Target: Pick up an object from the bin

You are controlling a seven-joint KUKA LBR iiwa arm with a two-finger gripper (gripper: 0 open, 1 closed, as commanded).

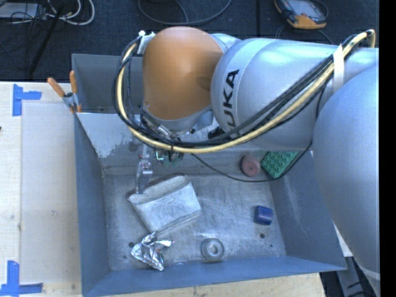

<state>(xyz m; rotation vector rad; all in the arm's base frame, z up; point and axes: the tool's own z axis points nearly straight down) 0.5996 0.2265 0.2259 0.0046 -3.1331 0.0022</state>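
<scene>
My gripper [143,179] reaches down from under the orange wrist cover at the left middle of the bin. Its tip is at the far left corner of a folded grey cloth pad [166,205] that lies flat on the bin floor. From this angle it appears to touch or sit just above that corner. A crumpled piece of silver foil [150,251] lies nearer the front, below the pad.
A metal ring [212,248] lies at the front centre. A small blue block [263,214] is to the right. A reddish disc [250,166] and a green studded plate [278,163] rest near the far right wall, under the arm. The arm covers the bin's back.
</scene>
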